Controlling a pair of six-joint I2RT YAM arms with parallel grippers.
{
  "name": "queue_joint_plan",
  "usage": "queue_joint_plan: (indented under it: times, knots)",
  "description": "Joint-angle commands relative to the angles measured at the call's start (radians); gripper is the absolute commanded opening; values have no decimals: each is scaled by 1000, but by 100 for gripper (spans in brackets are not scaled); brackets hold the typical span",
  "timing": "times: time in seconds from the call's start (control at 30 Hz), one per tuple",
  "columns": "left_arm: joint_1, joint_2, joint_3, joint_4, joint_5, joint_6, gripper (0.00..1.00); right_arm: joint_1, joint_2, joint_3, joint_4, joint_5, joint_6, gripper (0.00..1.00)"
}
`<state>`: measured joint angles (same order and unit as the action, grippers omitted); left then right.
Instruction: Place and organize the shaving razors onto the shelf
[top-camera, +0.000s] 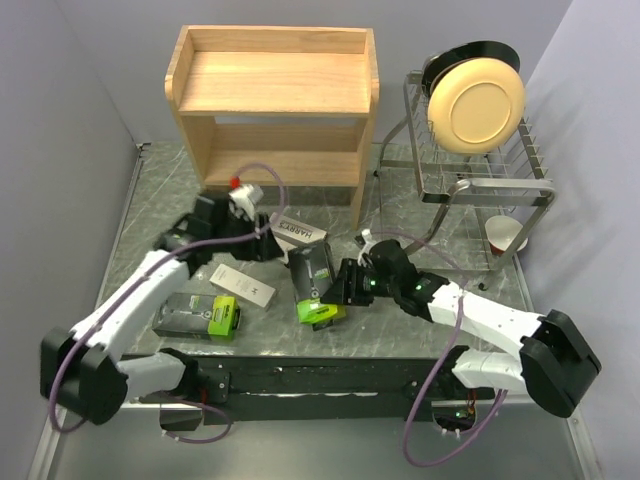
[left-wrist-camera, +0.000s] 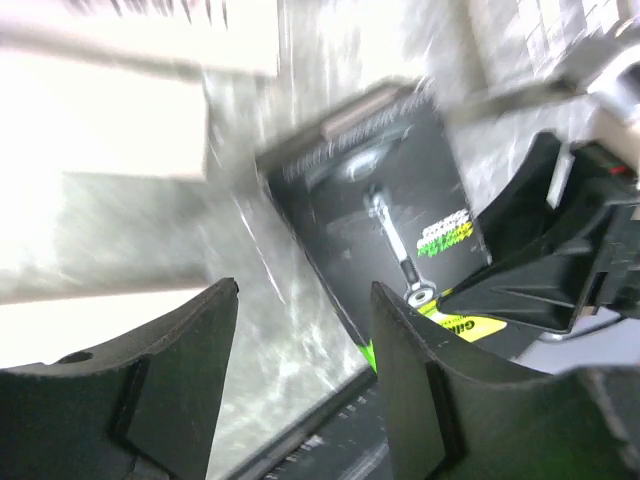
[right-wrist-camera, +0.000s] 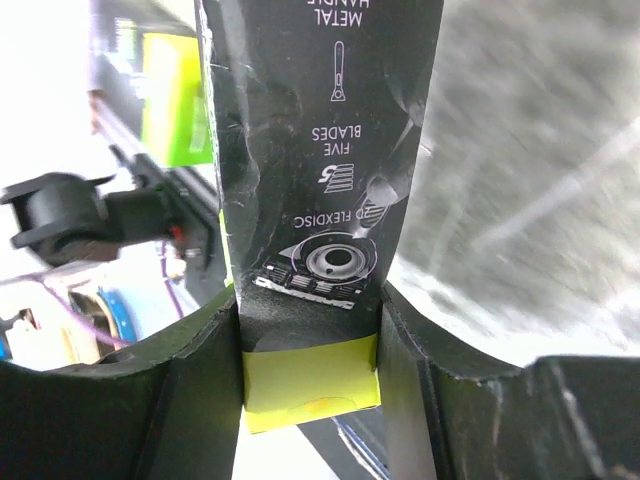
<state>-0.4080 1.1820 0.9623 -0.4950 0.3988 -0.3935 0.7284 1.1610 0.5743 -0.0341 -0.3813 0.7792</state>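
The wooden shelf (top-camera: 270, 85) stands at the back, both tiers bare. My right gripper (top-camera: 342, 285) is shut on a black-and-lime razor pack (top-camera: 314, 283), clamping its lime end (right-wrist-camera: 310, 385) between the fingers (right-wrist-camera: 205, 380); the pack (right-wrist-camera: 320, 150) looks tilted above the table. My left gripper (top-camera: 266, 247) is open and empty (left-wrist-camera: 305, 295), just left of that pack (left-wrist-camera: 385, 200). A white Harry's box (top-camera: 300, 232) lies beside it. Another slim white box (top-camera: 243, 286) and the second black-and-lime pack (top-camera: 197, 315) lie at front left. A third white box is not clearly visible.
A wire dish rack (top-camera: 480, 180) with a cream plate (top-camera: 476, 105) and a cup (top-camera: 505, 236) stands at the right. Grey walls close in on both sides. Blurred white boxes (left-wrist-camera: 100, 110) fill the upper left of the left wrist view.
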Motion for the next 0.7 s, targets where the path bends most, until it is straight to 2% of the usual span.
queue_joint_plan:
  times: [0.0,0.13,0.23,0.43,0.67]
  knots:
    - [66,-103,139,-244,14,237,61,-9,-64,159,68,-30,-87,0]
    - [87,-218,161,-274,-133,278,60,-7,-23,277,80,56,-100,0]
    - [90,-297,116,-263,-169,308,60,-21,73,421,66,149,-63,0]
    - [97,-343,104,-264,-163,323,60,-44,294,743,86,167,83,0]
    - [107,-338,76,-192,-89,320,60,-60,480,937,51,243,130,1]
